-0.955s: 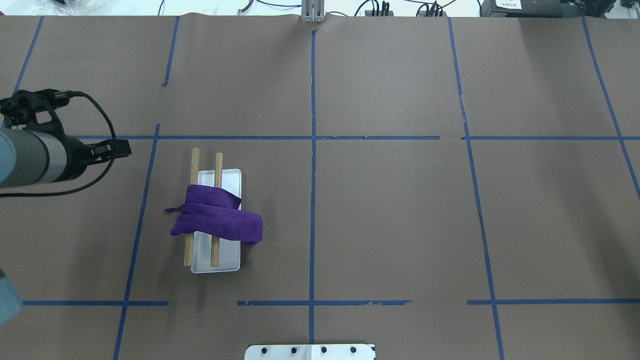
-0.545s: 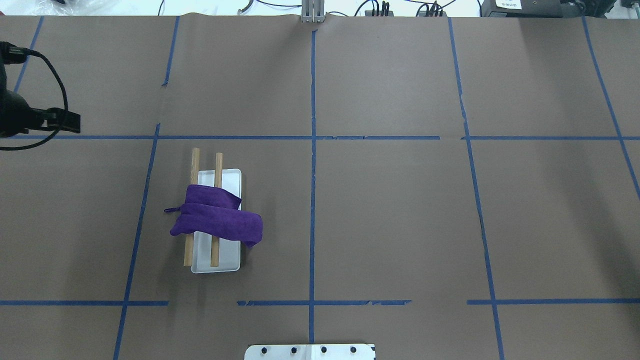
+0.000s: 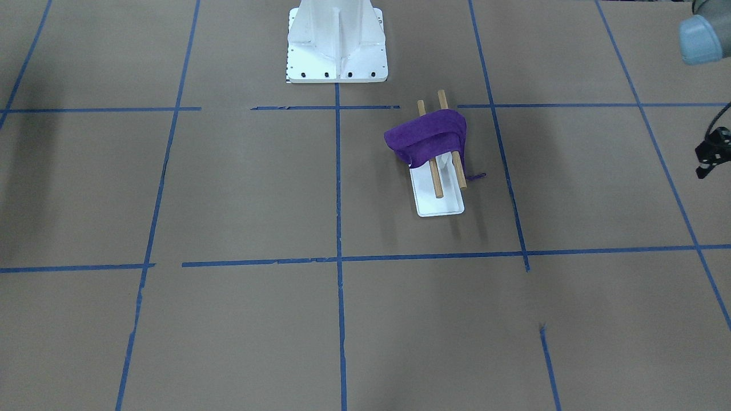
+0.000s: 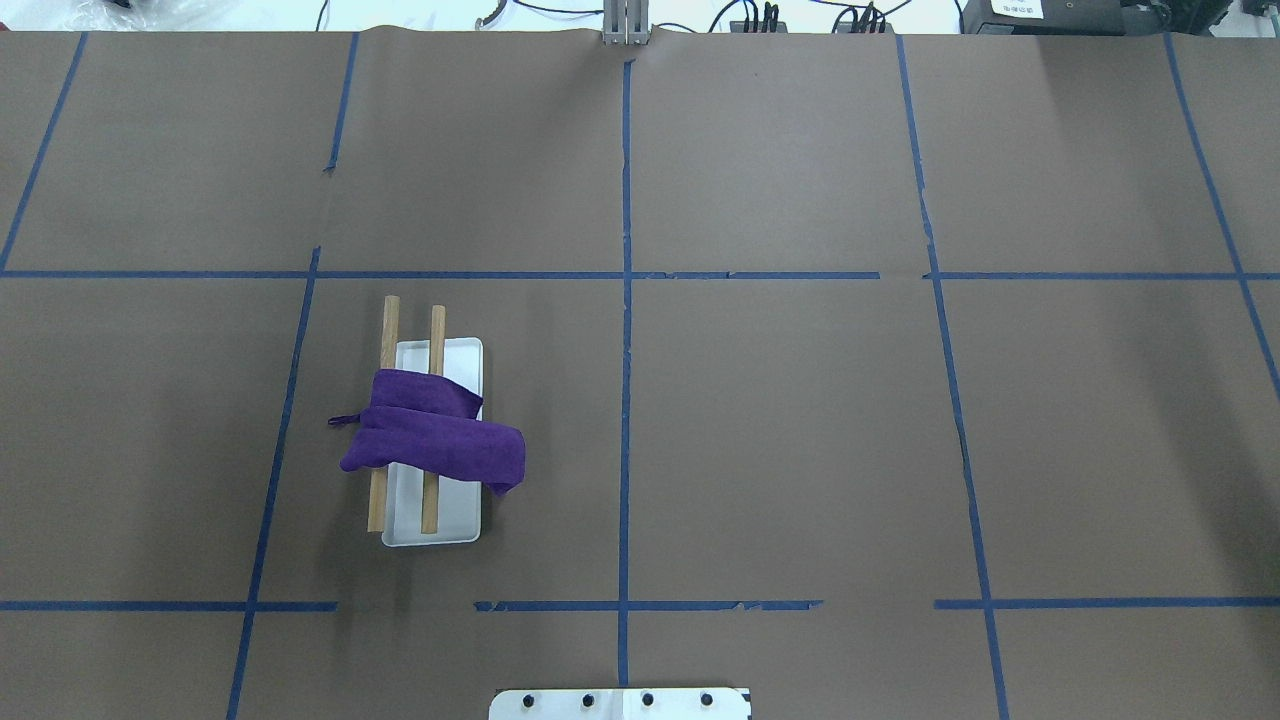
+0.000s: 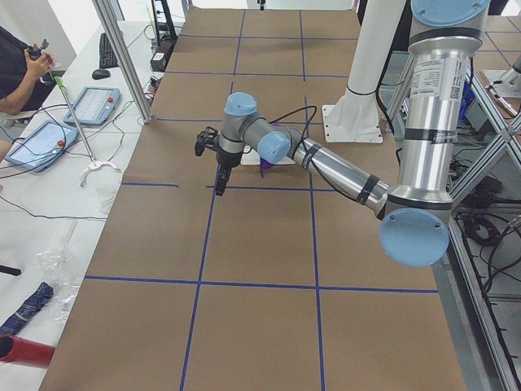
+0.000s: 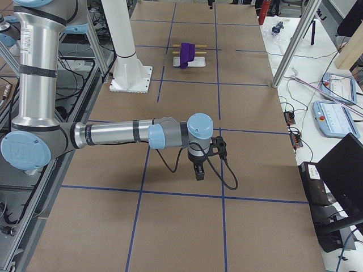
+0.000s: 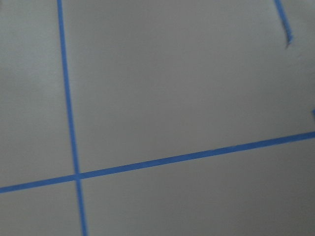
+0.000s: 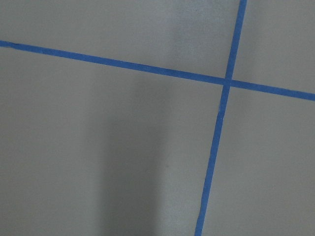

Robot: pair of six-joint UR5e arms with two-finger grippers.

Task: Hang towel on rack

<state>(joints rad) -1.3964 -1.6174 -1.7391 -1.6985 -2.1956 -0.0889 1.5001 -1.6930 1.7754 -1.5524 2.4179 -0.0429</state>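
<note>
The purple towel point(image 4: 435, 440) lies draped across both wooden dowels of the rack point(image 4: 461, 356), whose white tray base sits left of the table's middle. One end hangs off the right side. Towel point(image 3: 428, 140) and rack point(image 3: 440, 204) also show in the front view. Neither gripper touches them. My left gripper point(image 5: 219, 187) hangs over the table's left end, well away from the rack, and shows in the left side view. My right gripper point(image 6: 197, 173) hangs over the right end, far from the rack point(image 6: 199, 63). I cannot tell whether either is open or shut.
The white metal pedestal point(image 3: 337, 43) stands at the robot's side of the table, close to the rack. Blue tape lines cross the brown paper. Both wrist views show only paper and tape. An operator and tablets point(image 5: 89, 104) are beyond the far side, opposite me.
My left arm has drawn back to the left and left the overhead view. The towel and the rack have not moved.
</note>
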